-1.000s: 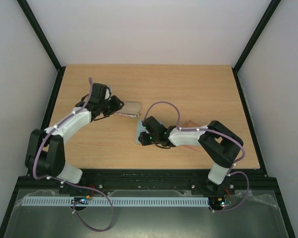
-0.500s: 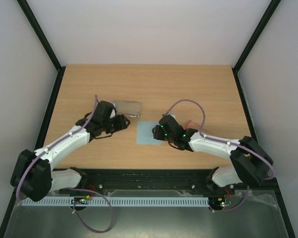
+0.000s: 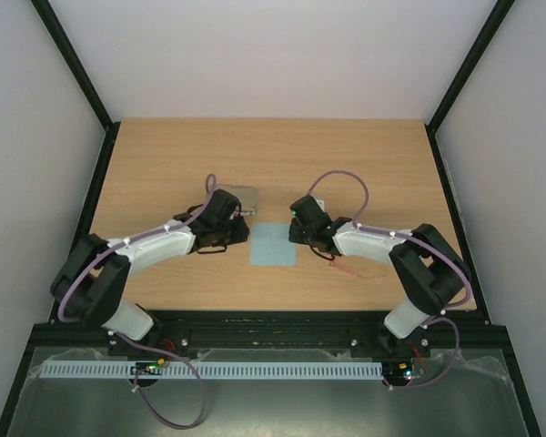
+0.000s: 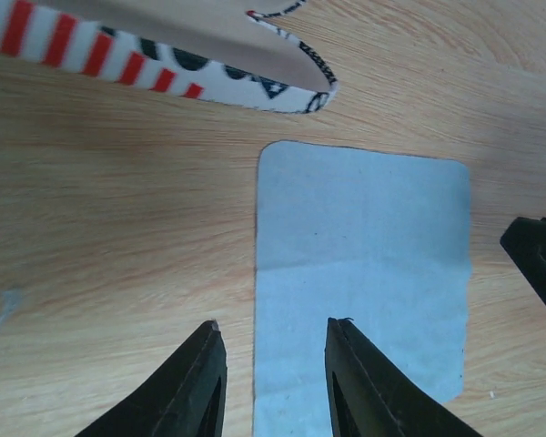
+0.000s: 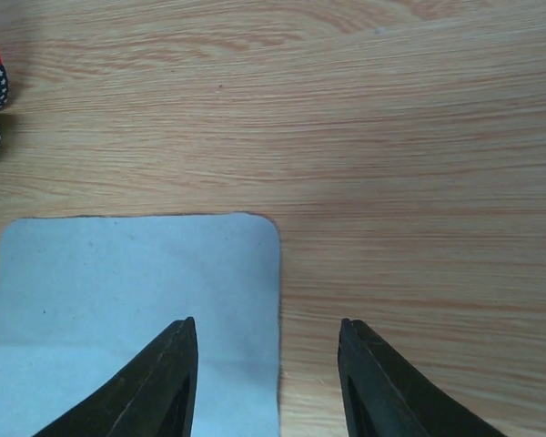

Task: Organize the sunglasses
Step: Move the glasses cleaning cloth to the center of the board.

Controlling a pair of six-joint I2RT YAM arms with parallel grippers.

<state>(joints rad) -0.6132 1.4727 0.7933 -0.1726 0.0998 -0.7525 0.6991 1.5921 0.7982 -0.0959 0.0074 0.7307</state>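
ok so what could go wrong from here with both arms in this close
The left gripper and right gripper are open over opposite edges of the light blue cloth, and a right finger shows in the left wrist view, so they could collide. The sunglasses lie close beside the right arm, so a swing might sweep them away.

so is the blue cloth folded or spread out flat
Spread flat. The cloth lies as one smooth sheet on the table, its rounded corners showing and only a faint crease in either wrist view.
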